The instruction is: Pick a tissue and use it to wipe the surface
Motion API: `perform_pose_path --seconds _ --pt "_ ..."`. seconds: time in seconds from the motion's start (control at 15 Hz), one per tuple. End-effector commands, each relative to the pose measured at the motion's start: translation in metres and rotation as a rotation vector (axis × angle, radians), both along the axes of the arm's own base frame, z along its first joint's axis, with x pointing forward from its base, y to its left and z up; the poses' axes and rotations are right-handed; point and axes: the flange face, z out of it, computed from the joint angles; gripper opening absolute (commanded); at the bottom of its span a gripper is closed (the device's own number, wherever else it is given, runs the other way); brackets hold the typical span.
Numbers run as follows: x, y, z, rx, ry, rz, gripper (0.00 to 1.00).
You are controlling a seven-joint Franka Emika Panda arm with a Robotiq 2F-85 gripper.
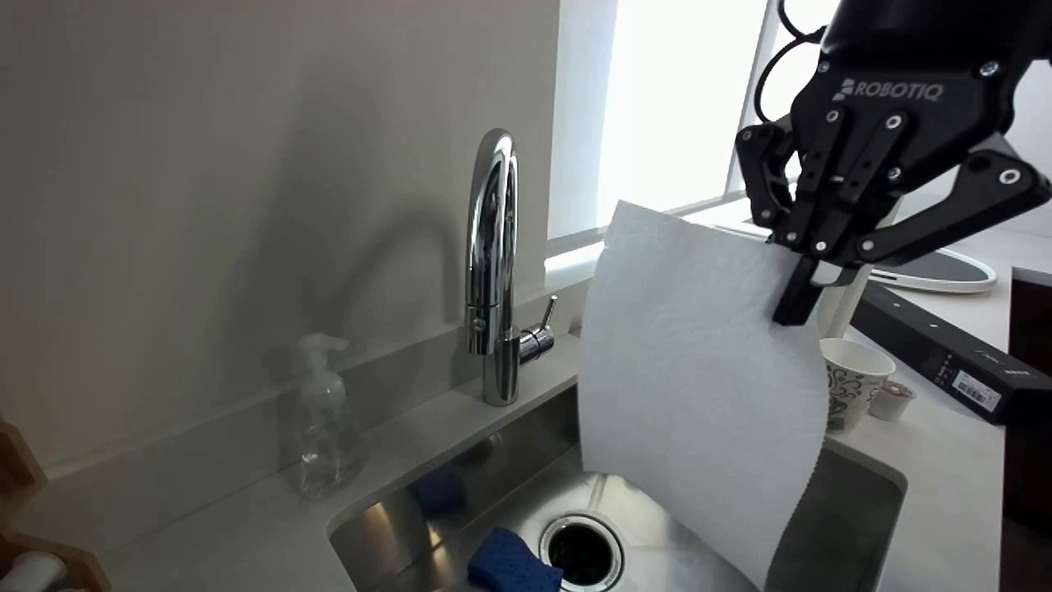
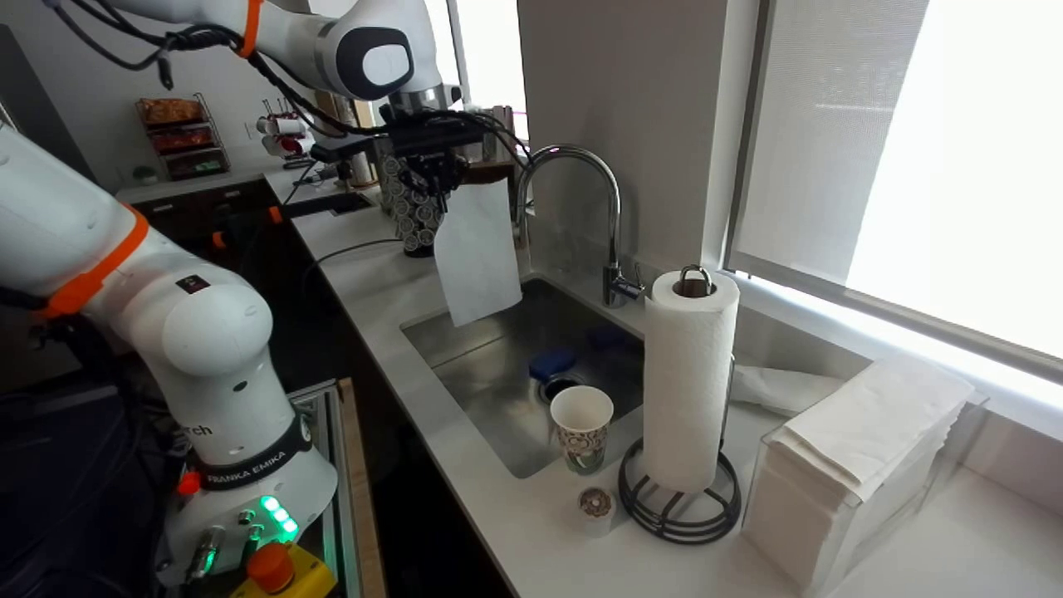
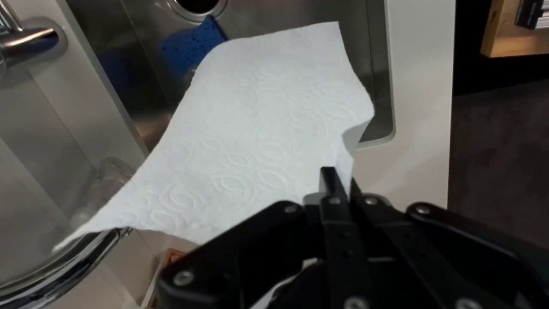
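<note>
- Countertop [image 2: 531, 548]: it surrounds the sink and ends in a straight front edge, leaving only a narrow strip between that edge and the basin. A stroke there should run lengthwise; a crosswise one would soon pass over the drop.
- Sink [image 2: 473, 390]: its rim is a second edge to mind, likely to catch limp paper dragged over it. The space above the basin gives more room to move than the strip does.
- Faucet [image 1: 493, 238]: a tall arch at the back of the sink. From these angles I can't judge its gap from the tissue well, so moves away from it look safer.
- Paper-towel roll [image 2: 688, 390]: upright past the sink's end, well apart from the tool.
- Tissue [image 1: 699, 386]: hanging above the sink. It should be nearly weightless, soft and easily torn, apt to fold under itself. A bunched hold nearer its middle would press better.
- Gripper [image 3: 342, 179]: fingers drawn together, the tissue pinched between them near one edge.
- Cup [image 2: 583, 428]: beside the roll; a brush could tip it.
- Sponge [image 1: 511, 563]: in the basin, just beside the drain [image 1: 582, 551].
</note>
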Motion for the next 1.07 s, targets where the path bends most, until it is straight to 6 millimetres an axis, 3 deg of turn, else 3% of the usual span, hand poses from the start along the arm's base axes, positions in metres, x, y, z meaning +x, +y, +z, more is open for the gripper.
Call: perform_pose_path --seconds 0.0,0.27,0.6,1.0 --pt "0.002 0.002 0.000 0.005 0.001 0.015 0.01" --pt "0.006 0.006 -0.006 0.034 0.016 0.062 0.00" --pt "0.006 0.054 -0.031 0.220 0.039 0.285 0.00" --pt "0.015 0.093 -0.052 0.424 0.045 0.526 0.00"
